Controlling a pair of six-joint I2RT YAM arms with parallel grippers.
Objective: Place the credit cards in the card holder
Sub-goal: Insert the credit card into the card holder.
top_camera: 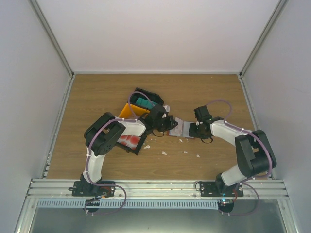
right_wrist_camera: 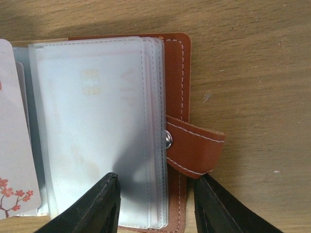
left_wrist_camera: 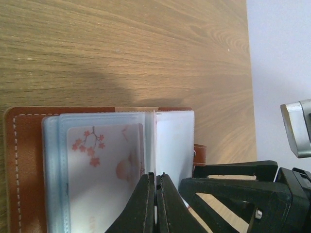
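left gripper [left_wrist_camera: 155,177] pinches clear sleeve [left_wrist_camera: 174,141] of reddish-brown leather card holder [left_wrist_camera: 26,160] | right gripper [right_wrist_camera: 156,179] partly closed, astride the edge at holder's 3 o'clock | keep your pinch steady

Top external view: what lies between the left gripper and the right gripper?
The card holder, lying open, fills the stretch between the left gripper and the right gripper. The top external view shows this.

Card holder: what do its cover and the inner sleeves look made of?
The cover looks like reddish-brown leather or faux leather, matte, with pale stitching along its edge. The sleeves look like soft clear plastic, slightly frosted, with welded seams; the chip of a card shows through.
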